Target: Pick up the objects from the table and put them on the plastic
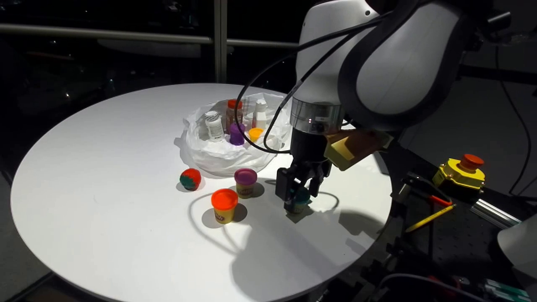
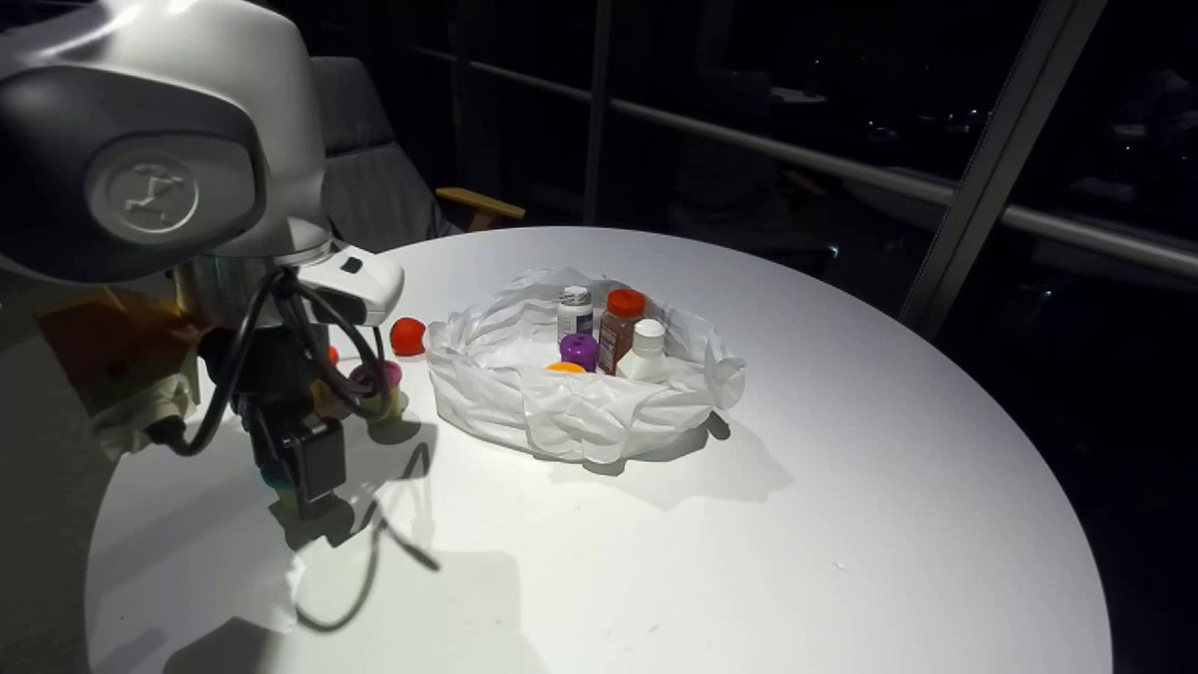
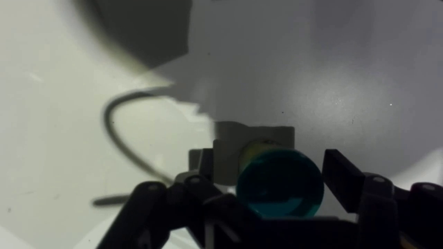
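Note:
A teal-lidded cup (image 3: 280, 183) stands on the table between the fingers of my open gripper (image 3: 273, 173). In the wrist view a gap shows left of the lid, while the right finger (image 3: 342, 180) lies close to its edge; whether it touches I cannot tell. Nearby on the table are a red-lidded cup (image 1: 224, 205), a magenta-lidded cup (image 1: 246, 183) and a red strawberry-like object (image 1: 191, 179) with green. The crumpled white plastic (image 2: 585, 417) holds a red-capped bottle (image 1: 234, 113), white bottles (image 1: 214, 126), a purple cup (image 1: 237, 135) and an orange-lidded one (image 1: 255, 134).
The round white table (image 1: 105, 167) bears everything, and the teal cup stands towards its rim on the robot's side. Black cables (image 2: 239, 374) loop off the wrist. Beyond the edge lie a yellow box with a red button (image 1: 459, 174) and a yellow pencil (image 1: 430, 218).

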Tool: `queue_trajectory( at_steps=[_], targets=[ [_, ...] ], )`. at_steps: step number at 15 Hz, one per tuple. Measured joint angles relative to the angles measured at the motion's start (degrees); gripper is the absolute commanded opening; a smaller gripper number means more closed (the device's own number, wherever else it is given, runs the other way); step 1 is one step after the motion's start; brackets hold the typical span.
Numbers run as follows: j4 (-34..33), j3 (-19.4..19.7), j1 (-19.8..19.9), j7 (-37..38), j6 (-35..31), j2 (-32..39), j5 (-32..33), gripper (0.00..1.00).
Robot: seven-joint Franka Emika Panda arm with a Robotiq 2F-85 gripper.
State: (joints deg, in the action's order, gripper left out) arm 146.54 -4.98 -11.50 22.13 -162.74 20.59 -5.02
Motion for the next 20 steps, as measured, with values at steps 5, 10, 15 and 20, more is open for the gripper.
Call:
queue_trajectory(
  at_steps=[5,10,15,20],
  targets=[
    [-0.01,1.06,-0.20,0.22,-2.68,0.12,0.00,0.25],
    [-1.62,8.71,-5.60,8.12,3.36,-3.59,3.77,0.25],
    [-10.51,8.93,-6.58,13.52,13.23,-8.08,8.18,0.25],
    [-22.61,7.60,-4.47,13.54,13.75,-1.55,8.28,0.25]
  ],
)
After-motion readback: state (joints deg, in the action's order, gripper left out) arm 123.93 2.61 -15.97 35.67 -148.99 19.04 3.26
